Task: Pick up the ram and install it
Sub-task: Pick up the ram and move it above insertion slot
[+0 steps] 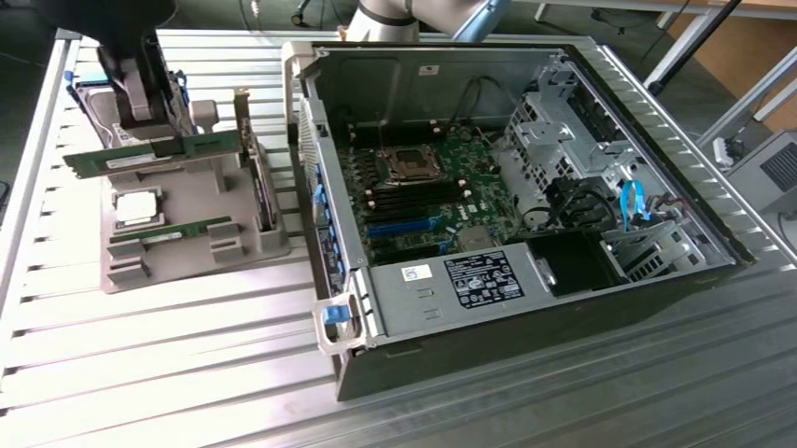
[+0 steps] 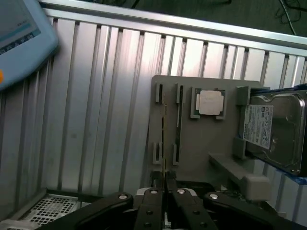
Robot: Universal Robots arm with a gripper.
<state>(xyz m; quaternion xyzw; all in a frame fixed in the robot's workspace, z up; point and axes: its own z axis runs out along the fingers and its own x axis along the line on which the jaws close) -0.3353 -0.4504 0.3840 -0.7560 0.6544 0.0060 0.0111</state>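
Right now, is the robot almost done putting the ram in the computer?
Not yet, about halfway. Done: the gripper is shut on the ram, holding it above the gray holder. Left: installing it. The black memory slots inside the computer case look empty.

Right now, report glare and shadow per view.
Exterior view: glare bleaches the ribbed aluminium table on the exterior view's left; the black computer case is darker inside. Wrist view: dimmer; black gripper holding the thin green ram stick is shaded.
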